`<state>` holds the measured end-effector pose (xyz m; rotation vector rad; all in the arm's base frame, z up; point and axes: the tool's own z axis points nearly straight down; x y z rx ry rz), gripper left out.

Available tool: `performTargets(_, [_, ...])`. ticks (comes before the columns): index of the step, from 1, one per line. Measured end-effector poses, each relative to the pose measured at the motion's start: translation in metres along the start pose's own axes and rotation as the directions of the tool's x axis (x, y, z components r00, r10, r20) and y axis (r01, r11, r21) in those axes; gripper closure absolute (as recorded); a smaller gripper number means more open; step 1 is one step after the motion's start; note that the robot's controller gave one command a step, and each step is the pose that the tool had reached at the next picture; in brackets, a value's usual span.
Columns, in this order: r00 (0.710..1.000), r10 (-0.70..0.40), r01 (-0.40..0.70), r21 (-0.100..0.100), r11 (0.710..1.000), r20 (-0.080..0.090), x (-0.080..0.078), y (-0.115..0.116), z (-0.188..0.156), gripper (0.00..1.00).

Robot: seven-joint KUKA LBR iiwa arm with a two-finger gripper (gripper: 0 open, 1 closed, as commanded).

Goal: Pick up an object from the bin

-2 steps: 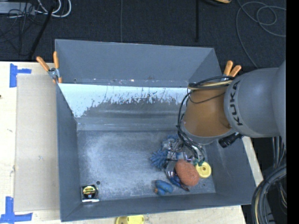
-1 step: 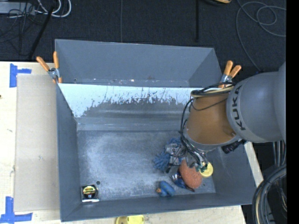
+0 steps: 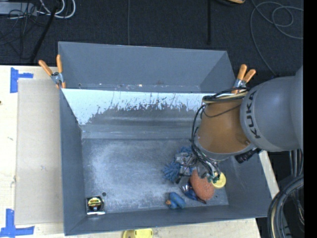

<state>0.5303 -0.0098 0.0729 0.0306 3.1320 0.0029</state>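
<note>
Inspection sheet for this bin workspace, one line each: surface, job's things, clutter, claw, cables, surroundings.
Surface: grey metal bin, its bottom scuffed and pale-speckled.
Job's things: small heap at the near right, made up of a blue shaggy thing, an orange-red oval thing, a yellow round thing and a small blue piece.
Clutter: black-and-yellow tape measure, alone in the near left corner.
Grippers: claw low over the heap, at the blue shaggy thing; open or shut cannot be told.
Cables: black wrist cables looped beside the arm's orange cover; loose floor cables beyond the bin.
Surroundings: dark floor behind the bin.
</note>
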Motion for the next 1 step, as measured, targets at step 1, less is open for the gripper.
performTargets(1, [1.000,0.002,-0.002,0.000,1.000,0.000,0.0000,-0.0001,0.0000,1.00])
